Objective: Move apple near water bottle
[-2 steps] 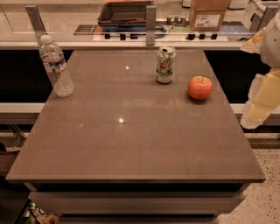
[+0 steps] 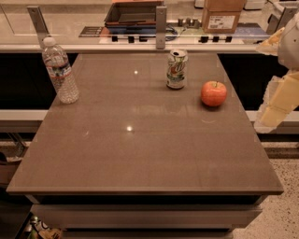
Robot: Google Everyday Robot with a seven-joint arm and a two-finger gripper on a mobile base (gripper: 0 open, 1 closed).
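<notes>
The red-orange apple (image 2: pixel 214 93) sits on the brown table (image 2: pixel 140 154) towards its right far side. The clear water bottle (image 2: pixel 60 70), with a white cap and a red-and-white label, stands upright at the table's far left corner. The two are far apart, with a soda can between them. My gripper (image 2: pixel 279 95) shows as pale cream parts at the right edge of the view, off the table's right side and to the right of the apple, not touching it.
A green-and-white soda can (image 2: pixel 177 69) stands upright just left of the apple. Behind the table runs a counter (image 2: pixel 140 32) with a dark tray (image 2: pixel 133 13), a cardboard box (image 2: pixel 222 15) and two metal posts. Speckled floor lies at the lower right.
</notes>
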